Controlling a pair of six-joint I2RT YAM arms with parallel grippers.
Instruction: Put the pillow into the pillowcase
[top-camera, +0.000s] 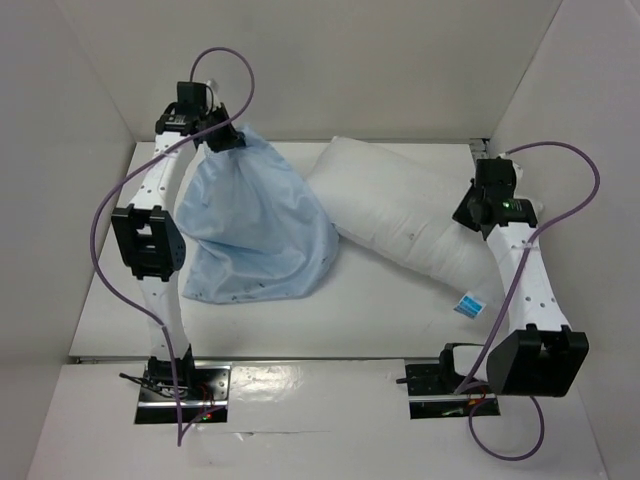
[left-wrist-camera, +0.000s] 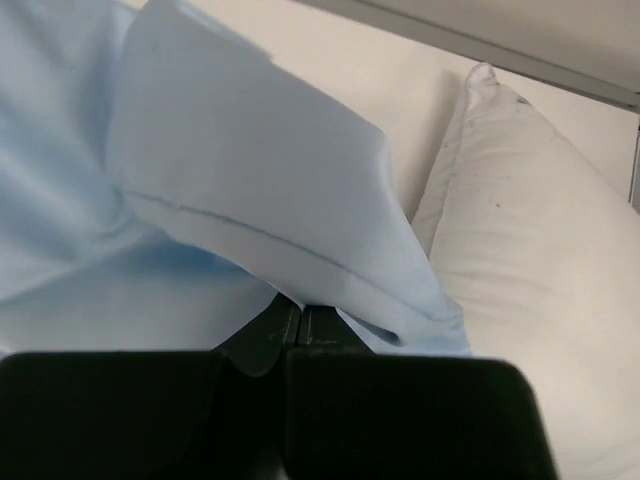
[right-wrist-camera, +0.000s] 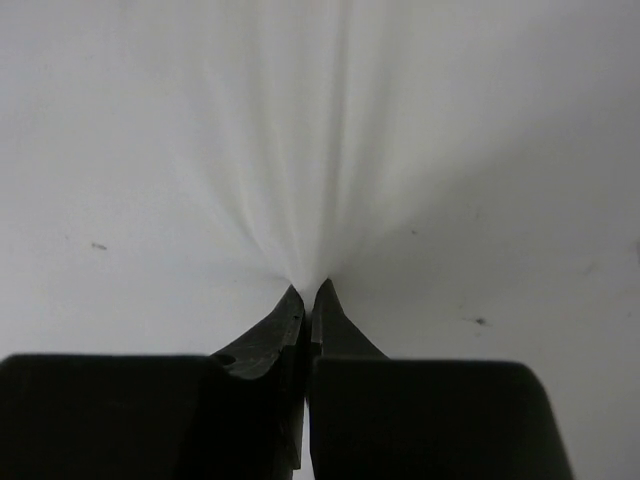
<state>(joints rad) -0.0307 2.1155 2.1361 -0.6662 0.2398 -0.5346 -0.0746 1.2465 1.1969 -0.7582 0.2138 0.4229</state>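
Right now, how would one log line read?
left claw: shut on limp light blue fabric pillowcase | right claw: shut on plump white pillow

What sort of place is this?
Probably a robot test booth, not a home: two cabled arms bolted to a white table, plain white walls around, a pillow and pillowcase on it.

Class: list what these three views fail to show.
Top view: the pillowcase mouth, lost among its folds.
Top view: print on the tag, too small.
Left wrist view: much of the pillow, cut off by the right edge.
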